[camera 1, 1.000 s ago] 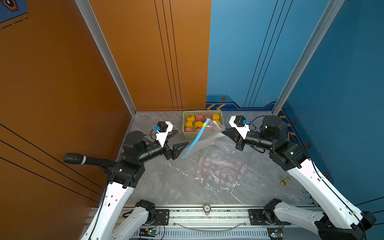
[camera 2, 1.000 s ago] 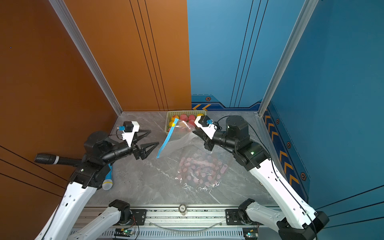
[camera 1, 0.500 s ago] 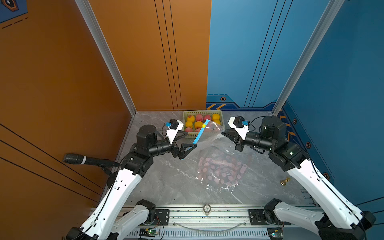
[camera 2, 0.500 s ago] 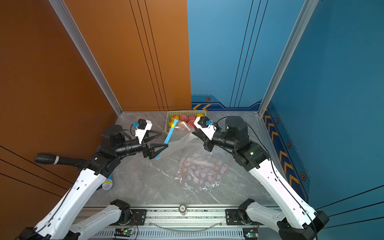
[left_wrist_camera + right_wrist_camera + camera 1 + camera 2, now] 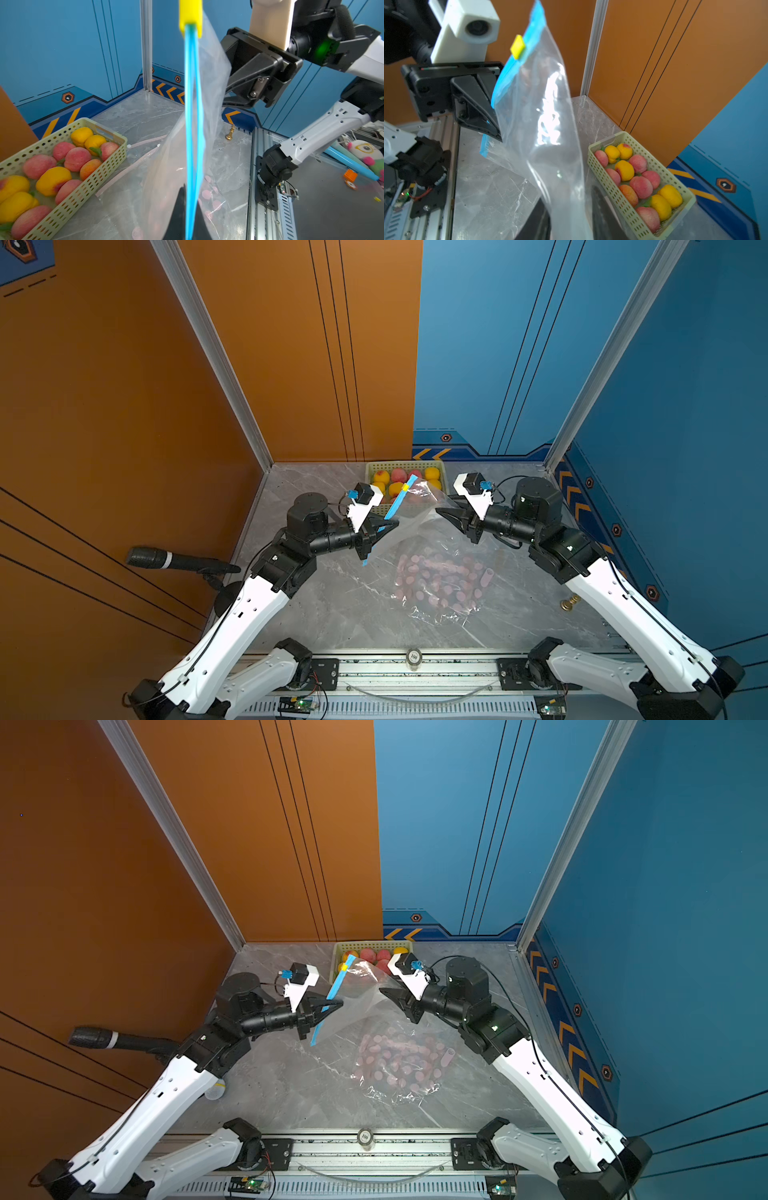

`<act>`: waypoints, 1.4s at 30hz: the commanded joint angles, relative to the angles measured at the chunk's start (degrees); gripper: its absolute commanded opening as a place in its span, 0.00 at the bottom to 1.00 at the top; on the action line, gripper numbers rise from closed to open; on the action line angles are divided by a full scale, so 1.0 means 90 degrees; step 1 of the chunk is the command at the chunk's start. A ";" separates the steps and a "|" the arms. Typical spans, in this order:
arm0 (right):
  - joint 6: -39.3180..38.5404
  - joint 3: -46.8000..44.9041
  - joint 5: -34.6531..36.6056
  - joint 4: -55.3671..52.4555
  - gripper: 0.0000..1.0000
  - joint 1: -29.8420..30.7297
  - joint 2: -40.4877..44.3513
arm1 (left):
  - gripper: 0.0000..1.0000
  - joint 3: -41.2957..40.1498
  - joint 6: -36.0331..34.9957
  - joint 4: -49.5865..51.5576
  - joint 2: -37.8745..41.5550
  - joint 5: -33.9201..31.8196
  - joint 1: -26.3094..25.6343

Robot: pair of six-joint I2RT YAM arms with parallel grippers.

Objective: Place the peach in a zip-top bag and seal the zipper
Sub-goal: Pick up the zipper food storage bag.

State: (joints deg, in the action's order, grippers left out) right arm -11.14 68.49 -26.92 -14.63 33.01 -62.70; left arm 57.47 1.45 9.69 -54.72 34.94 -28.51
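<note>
A clear zip-top bag [image 5: 415,526] hangs in the air between the two arms, in front of the basket. Its blue zipper strip [image 5: 192,124] carries a yellow slider [image 5: 518,46] near the top end. My left gripper [image 5: 392,524] is shut on that blue strip [image 5: 334,990]. My right gripper [image 5: 440,512] stands open, and the bag's clear film [image 5: 546,124] runs loosely between its fingers [image 5: 602,207]. Pink and yellow peaches [image 5: 640,187] lie in a pale green basket [image 5: 405,466] at the back wall. Neither gripper holds a peach.
A second clear bag of pink discs [image 5: 440,580] lies flat on the marble table, under and in front of the held bag. A black microphone [image 5: 166,560] juts in at the left. A small brass piece [image 5: 567,603] stands near the right edge.
My left gripper moved right to the bag's blue zipper strip and shut on it. My right gripper, shut on the bag before, has opened its jaws.
</note>
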 commanded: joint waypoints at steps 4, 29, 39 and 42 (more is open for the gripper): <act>0.2248 -0.0032 0.1440 0.0325 0.61 0.0233 -0.0076 | 0.00 -0.0583 0.0299 -0.0693 0.0366 -0.1830 -0.0134; 0.4763 0.0893 0.2736 -0.0728 0.60 0.1060 -0.0984 | 0.00 0.0216 0.0548 0.2316 0.1554 -0.5597 -0.0699; 0.5439 0.1036 0.1899 -0.0408 0.60 0.1723 -0.1659 | 0.00 -0.0378 0.1279 0.2361 0.0924 -0.5866 -0.1643; 0.5680 0.1008 0.1720 -0.0142 0.60 0.1759 -0.1929 | 0.00 -0.0613 0.1303 0.1959 0.0733 -0.5899 -0.1811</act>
State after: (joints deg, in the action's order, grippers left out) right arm 36.82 76.14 -8.49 -18.55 48.53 -78.50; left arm 53.58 11.49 30.20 -47.40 -16.58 -43.64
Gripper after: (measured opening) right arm 0.598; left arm 0.050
